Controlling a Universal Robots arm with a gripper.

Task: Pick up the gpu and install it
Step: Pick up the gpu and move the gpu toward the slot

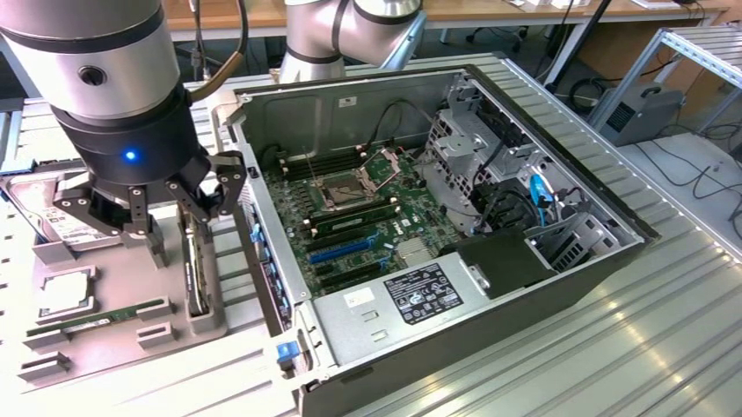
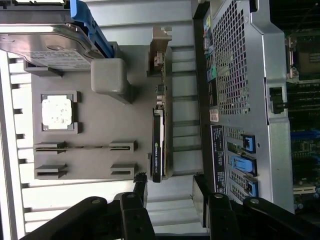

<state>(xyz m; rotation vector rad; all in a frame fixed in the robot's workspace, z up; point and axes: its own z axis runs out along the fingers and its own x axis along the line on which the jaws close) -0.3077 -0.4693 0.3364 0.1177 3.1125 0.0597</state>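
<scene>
Claw (image 1: 174, 221) released: I read the two black fingers (image 2: 141, 192) as spread wide, and nothing is gripped between them. From my exterior view the arm hangs over the grey holder block (image 1: 116, 347) at the exterior view's left, with the fingers low over its slotted side, the side nearest the computer case (image 1: 522, 269).

The gpu (image 1: 198, 274) stands edge-on in a slot along that side of the holder, a thin dark slab. Through the wrist camera I see the same card (image 2: 158, 145) running lengthwise in its slot, its silvery bracket (image 2: 160, 50) at the end away from the claw (image 2: 170, 195) and its dark end close to the fingertips. One finger sits just beside that near end. I cannot tell whether it touches the card. The card is in its slot, not lifted.

Other parts sit on the same holder: a silver hard drive with a white label (image 1: 52, 221), a square processor (image 1: 64, 291) in its recess, and a slim memory stick (image 1: 99, 320) lying in a long groove.

The case lies on its side with the cover off, on the ribbed metal tabletop (image 1: 649, 347). I can see its motherboard (image 1: 371, 208), blue expansion slots (image 1: 342, 249) and the labelled power supply (image 1: 412, 295). The case wall nearest the holder shows as a perforated metal panel (image 2: 235, 75) in the wrist picture.
</scene>
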